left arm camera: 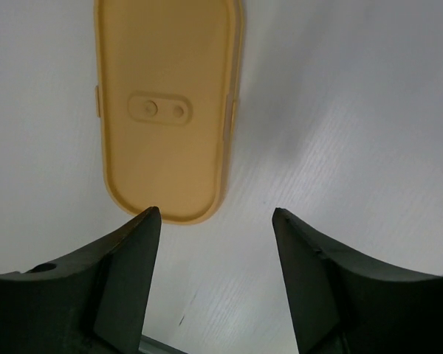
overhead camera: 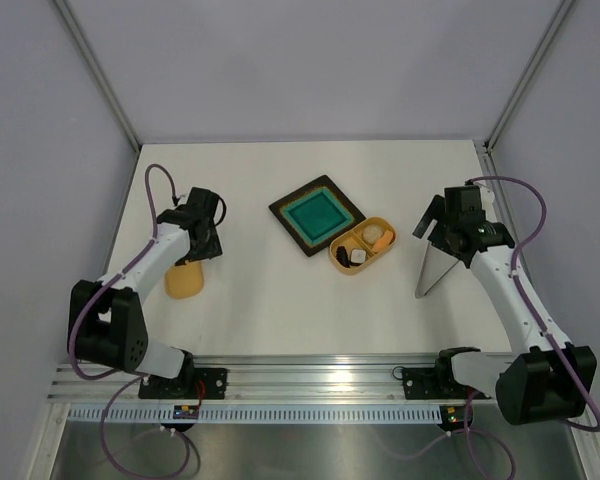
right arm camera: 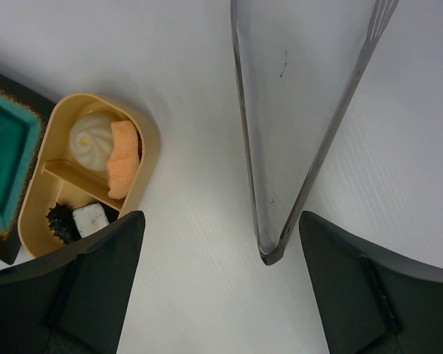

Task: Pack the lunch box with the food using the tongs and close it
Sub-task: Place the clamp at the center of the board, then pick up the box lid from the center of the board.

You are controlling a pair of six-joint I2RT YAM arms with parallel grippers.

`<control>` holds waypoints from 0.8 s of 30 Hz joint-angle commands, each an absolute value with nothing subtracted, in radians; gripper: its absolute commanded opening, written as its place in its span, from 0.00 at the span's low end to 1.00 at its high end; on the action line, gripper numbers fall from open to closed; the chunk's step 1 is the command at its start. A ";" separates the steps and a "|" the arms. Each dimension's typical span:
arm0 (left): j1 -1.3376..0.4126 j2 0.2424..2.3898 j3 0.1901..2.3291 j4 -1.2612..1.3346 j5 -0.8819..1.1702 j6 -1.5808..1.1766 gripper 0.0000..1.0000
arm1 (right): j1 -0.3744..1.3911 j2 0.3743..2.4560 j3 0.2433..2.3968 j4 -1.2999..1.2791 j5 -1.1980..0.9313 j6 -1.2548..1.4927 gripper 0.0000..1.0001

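The yellow-orange lunch box (overhead camera: 363, 247) (right arm camera: 144, 129) sits open beside the teal plate (overhead camera: 317, 215). One compartment holds a white bun (right arm camera: 91, 136) and an orange slice (right arm camera: 122, 158). The other holds a dark piece (right arm camera: 60, 221) and a white cube (right arm camera: 90, 218). The silver tongs (overhead camera: 430, 272) (right arm camera: 245, 147) lie flat on the table. Their joined end lies well below the fingers of my open right gripper (overhead camera: 442, 240) (right arm camera: 220, 217), touched by neither. The lid (overhead camera: 184, 281) (left arm camera: 166, 110) lies flat by itself. My left gripper (overhead camera: 195, 255) (left arm camera: 216, 210) hovers open at its rounded end, with bare table between the fingers.
The plate (right arm camera: 4, 158) touches the lunch box's far side. Grey walls enclose the white table (overhead camera: 280, 300) on three sides. A metal rail (overhead camera: 310, 372) runs along the near edge by the arm bases.
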State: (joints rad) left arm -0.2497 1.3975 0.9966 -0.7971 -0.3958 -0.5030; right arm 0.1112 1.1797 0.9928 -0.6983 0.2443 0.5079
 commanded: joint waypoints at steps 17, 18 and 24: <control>-0.117 1.792 1.146 -0.695 -0.318 -0.454 0.50 | 0.107 1.083 1.046 -0.741 0.112 0.512 0.94; -0.115 1.795 1.149 -0.695 -0.318 -0.454 0.47 | 0.107 1.081 1.045 -0.744 0.112 0.512 0.94; -0.117 1.821 1.141 -0.681 -0.259 -0.449 0.23 | 0.107 1.065 1.035 -0.746 0.106 0.514 0.94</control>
State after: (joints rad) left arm -0.1192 1.7916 1.1275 -0.7231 -0.3218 -0.4469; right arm 0.1112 1.0931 1.0222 -0.7494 0.1261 0.5117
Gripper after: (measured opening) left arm 0.250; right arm 0.935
